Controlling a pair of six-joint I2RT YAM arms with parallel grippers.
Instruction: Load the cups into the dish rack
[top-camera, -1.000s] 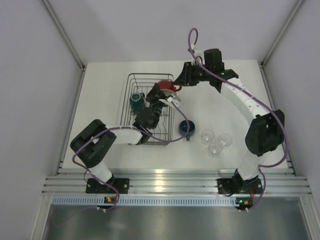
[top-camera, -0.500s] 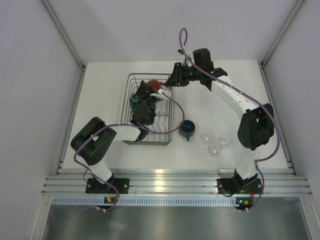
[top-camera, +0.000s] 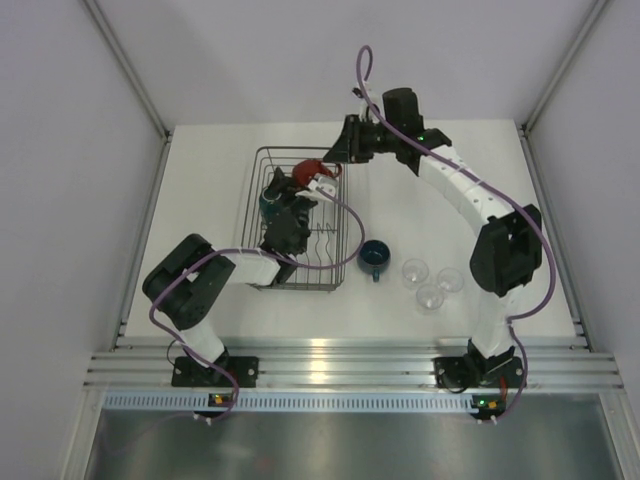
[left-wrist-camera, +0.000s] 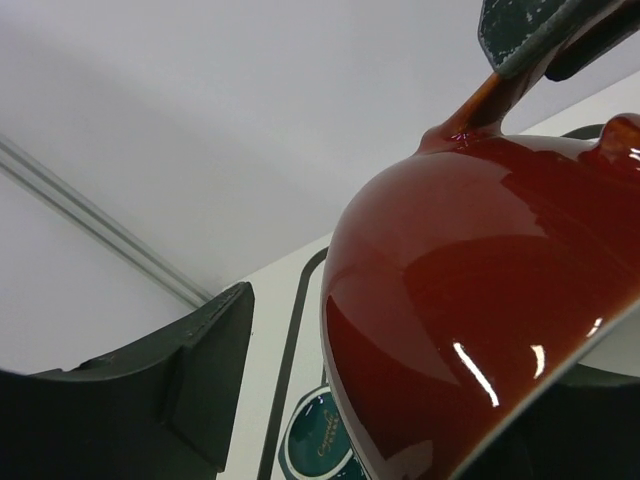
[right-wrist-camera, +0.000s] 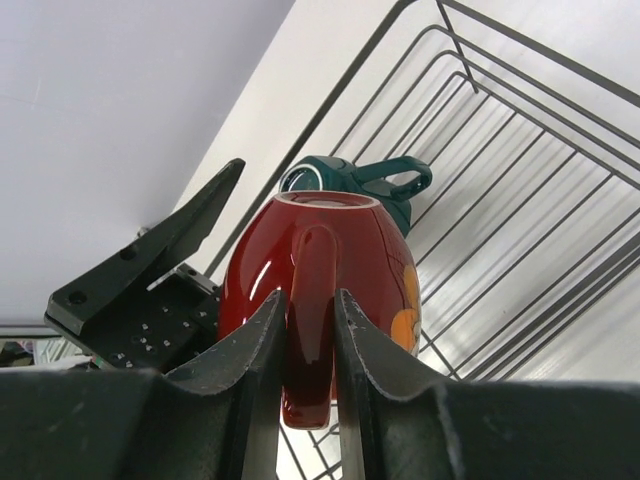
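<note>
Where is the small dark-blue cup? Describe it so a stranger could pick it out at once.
Find the dark wire dish rack on the white table. Just off its near right corner, between it and three clear glasses, stands the small dark-blue cup. It is the only opaque, handled cup standing on the bare tabletop; its neighbours there are see-through.
</note>
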